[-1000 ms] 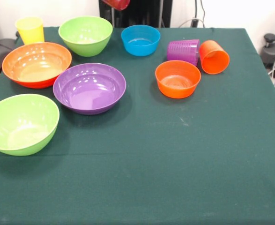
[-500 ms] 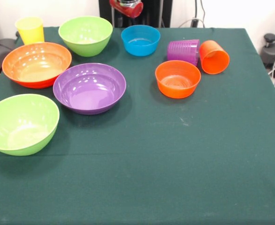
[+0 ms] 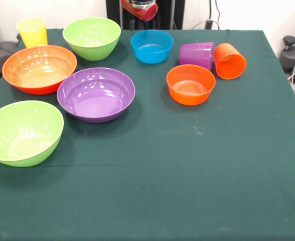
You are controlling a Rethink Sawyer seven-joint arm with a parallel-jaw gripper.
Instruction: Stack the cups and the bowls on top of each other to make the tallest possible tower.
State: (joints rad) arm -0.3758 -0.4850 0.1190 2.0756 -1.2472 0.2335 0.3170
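Green tablecloth [image 3: 197,170] holds every bowl and cup unstacked, while at top centre the gripper's [image 3: 139,8] grasp cannot be told.

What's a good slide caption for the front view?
Unstacked bowls and cups scattered on green tablecloth; robot arm above blue bowl.

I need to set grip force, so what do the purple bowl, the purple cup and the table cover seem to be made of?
The purple bowl looks like glossy hard plastic: bright light spots sit on its inner wall. The purple cup, lying on its side, looks like ribbed, slightly translucent plastic. The table cover looks like matte dark green cloth, with no shine and faint pale marks.
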